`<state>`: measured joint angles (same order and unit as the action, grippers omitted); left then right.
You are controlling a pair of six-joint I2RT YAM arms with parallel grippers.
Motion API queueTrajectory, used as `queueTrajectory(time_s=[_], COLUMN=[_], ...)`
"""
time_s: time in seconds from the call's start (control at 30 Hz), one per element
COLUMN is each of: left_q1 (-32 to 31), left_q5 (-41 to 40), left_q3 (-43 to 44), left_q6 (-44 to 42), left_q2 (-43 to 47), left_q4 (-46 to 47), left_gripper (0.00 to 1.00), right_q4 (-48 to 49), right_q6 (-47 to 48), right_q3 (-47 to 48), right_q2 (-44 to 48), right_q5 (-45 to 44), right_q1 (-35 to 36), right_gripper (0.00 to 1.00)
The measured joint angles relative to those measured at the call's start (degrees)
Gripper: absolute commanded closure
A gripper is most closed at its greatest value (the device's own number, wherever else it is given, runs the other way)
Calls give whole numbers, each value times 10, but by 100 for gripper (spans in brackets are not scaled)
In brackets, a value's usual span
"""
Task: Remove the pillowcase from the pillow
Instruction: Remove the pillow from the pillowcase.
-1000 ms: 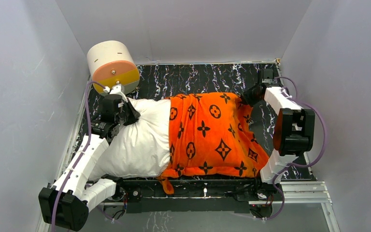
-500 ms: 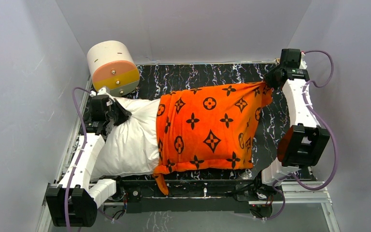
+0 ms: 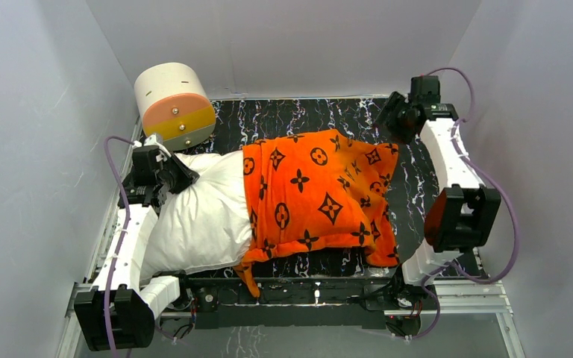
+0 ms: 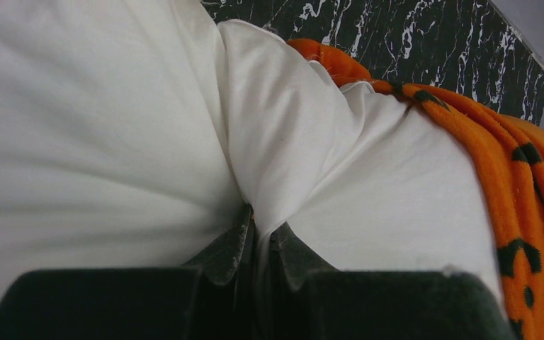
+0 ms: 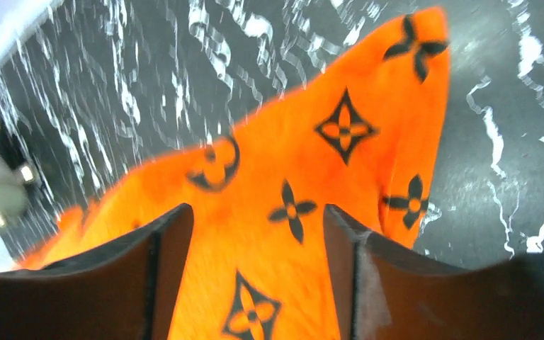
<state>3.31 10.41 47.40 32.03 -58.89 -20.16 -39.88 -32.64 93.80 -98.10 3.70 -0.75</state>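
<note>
Far left, the left arm (image 3: 128,242) ran along the edge of the surface (image 3: 306,115). The left jaws were clamped tight on a pinched fold of the pillow (image 3: 201,216) at its far-left corner, and the wrist view showed white fabric squeezed right between them. A cream-and-orange cylinder (image 3: 174,104) sat just behind that corner. The pillow lay flat across the surface, bare on its left part. The pillowcase (image 3: 317,190) was draped over its right part, all bunched and wrinkled, with the right end spilling onto the black marbled top. Over on the right, the right arm (image 3: 448,149) was up by the far-right corner and the right jaws stood wide apart with nothing in them. The pillowcase's far corner lay below and just left of them, not touching. It showed orange through the gap in the wrist view.
</note>
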Motion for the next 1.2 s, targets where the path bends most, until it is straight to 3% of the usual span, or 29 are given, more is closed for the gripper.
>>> queueTrajectory(time_s=[0.27,0.4,0.47,0.6,0.67,0.77,0.87,0.93,0.97,1.1,1.2], left_q1=[3,7,8,8,9,12,14,14,13,-9,-40], left_q5=[8,26,36,53,56,54,57,68,76,103,134], left_q3=[14,22,30,56,75,116,153,166,173,173,134], left_q6=[-10,-14,-18,-33,-46,-57,-58,-54,-51,-34,-12], left_q2=[0,-2,-5,-9,-10,-7,15,39,54,115,169], left_q4=[-24,-32,-40,-67,-88,-127,-160,-176,-188,-220,-238], left_gripper=[98,93,84,49,33,18,14,13,13,12,11], right_q4=[16,21,3,-35,-60,-73,-43,-31,-32,-46,-31], right_q6=[57,43,41,38,23,-14,-52,-77,-83,-86,-85], right_q3=[-214,-315,-341,-346,-331,-294,-292,-288,-282,-236,-224], right_q2=[238,353,371,338,303,253,241,234,230,235,291], right_q5=[123,148,135,41,-13,-77,-117,-146,-159,-199,-187], right_q1=[84,206,280,360,378,387,388,388,388,388,389], right_gripper=[9,9,23,76,84,74,61,43,38,28,25])
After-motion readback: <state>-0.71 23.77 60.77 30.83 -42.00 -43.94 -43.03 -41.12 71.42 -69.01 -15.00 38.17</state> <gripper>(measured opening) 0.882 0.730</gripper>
